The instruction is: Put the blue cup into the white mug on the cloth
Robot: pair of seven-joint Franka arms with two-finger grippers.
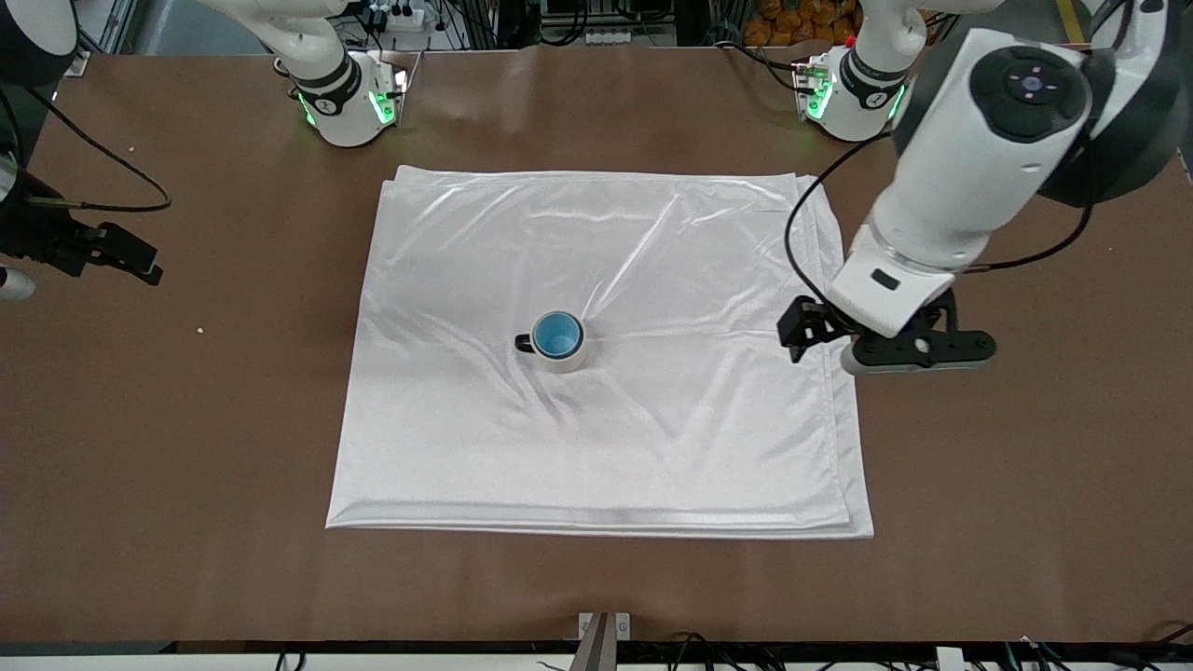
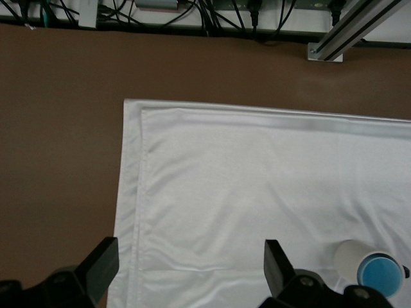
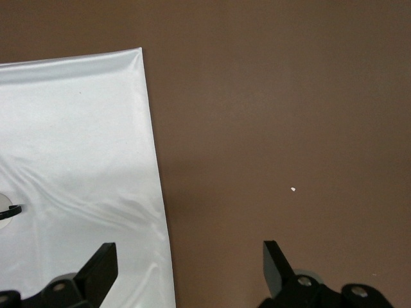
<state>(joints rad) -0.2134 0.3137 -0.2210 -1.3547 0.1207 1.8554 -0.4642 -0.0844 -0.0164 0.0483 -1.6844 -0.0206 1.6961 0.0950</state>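
The blue cup sits inside the white mug, which stands upright near the middle of the cloth, its black handle toward the right arm's end. My left gripper hangs open and empty over the cloth's edge at the left arm's end. In the left wrist view the left gripper is open over the cloth, with the mug and blue cup off to one side. My right gripper is open and empty over bare table at the right arm's end; the right wrist view shows the right gripper by the cloth's edge.
The brown table surrounds the cloth. A small white speck lies on it toward the right arm's end. A black cable runs near the right gripper. Cables and a metal rail line the table edge nearest the front camera.
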